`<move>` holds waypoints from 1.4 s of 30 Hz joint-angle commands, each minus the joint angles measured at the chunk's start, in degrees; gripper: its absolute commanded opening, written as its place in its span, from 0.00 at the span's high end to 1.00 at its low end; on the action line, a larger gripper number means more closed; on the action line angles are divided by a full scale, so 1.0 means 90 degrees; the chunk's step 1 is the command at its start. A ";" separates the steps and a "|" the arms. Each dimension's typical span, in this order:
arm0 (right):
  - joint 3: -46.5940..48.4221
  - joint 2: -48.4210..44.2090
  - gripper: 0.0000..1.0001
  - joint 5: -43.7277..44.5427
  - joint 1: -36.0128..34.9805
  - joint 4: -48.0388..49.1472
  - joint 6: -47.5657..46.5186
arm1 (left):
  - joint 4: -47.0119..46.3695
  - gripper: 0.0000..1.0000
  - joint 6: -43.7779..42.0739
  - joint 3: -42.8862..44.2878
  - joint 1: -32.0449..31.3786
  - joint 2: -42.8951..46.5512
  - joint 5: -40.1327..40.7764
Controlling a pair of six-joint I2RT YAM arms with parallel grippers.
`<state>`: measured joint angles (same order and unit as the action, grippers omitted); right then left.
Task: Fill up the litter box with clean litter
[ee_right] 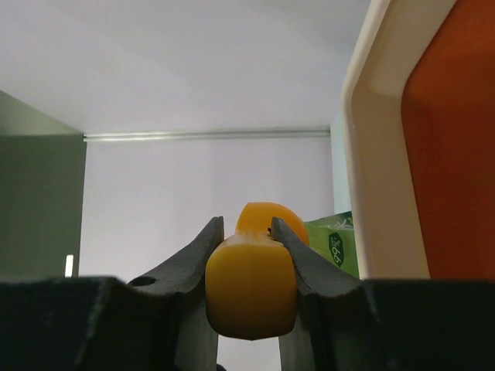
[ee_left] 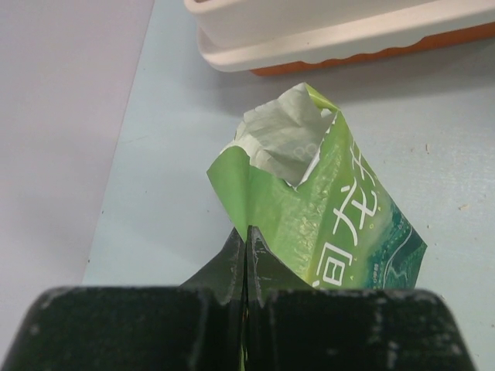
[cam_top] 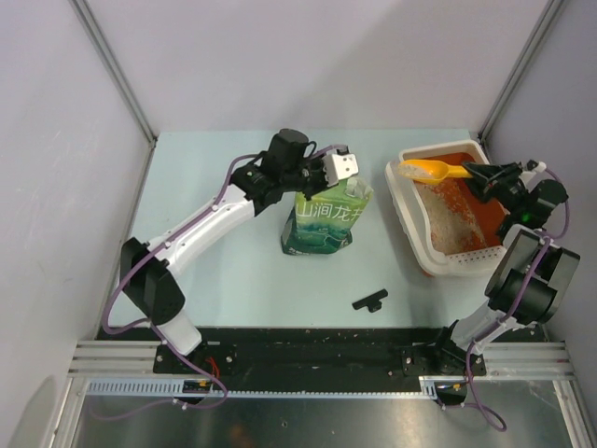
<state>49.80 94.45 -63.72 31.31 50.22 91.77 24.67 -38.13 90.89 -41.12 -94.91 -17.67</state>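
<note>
Jaws first: the left gripper (ee_left: 246, 259) is pinched flat on a top fold of the green printed plastic bag (cam_top: 322, 224). The right gripper (ee_right: 246, 228) is clamped around the handle of the orange-yellow plastic scoop (cam_top: 424, 169), its jaws apart only as far as the handle fills them. The bag stands upright on the pale blue table (cam_top: 215, 271) with its mouth torn open, to the left of the litter box (cam_top: 408, 219) and not touching it. That long white plastic tray with rounded corners and an orange inside sits at the right side of the table, in front of the right arm. From where I stand the job looks partly done. The clean litter (cam_top: 448, 224), pale beige fine granules, already covers the nearer stretch of the tray's floor, while the far end shows bare orange. The scoop hangs over that far end, its blade close to the left rim, and it carries some pale beige litter. Covering the bare end and levelling the heap seem to be what is left. A small black T-shaped piece (cam_top: 370, 301) lies loose on the table nearer the arms. Large white Chinese characters run across the bag's front. The first three look like 山涧龙, but the creases hide the rest, and I can read no other label.
</note>
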 commanded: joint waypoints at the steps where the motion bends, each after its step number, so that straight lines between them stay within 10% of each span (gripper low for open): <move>1: -0.0162 -0.0407 1.00 0.0088 0.0329 0.0524 0.0175 | -0.0348 1.00 -0.0216 0.0379 -0.0147 -0.0128 -0.0302; 22: -0.0934 -0.1412 1.00 0.0966 0.1482 -0.0881 -0.1190 | -0.0329 1.00 -0.0685 0.0467 -0.0167 -0.0323 -0.0517; 42: -0.0446 -0.3132 1.00 0.4549 0.1502 -0.5773 -0.4364 | -0.0338 1.00 -0.0559 -0.0079 -0.0157 0.0106 -0.0732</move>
<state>41.10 68.25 -32.03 45.93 4.97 58.94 24.56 -44.01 91.68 -41.52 -97.12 -19.75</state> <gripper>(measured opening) 0.319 0.005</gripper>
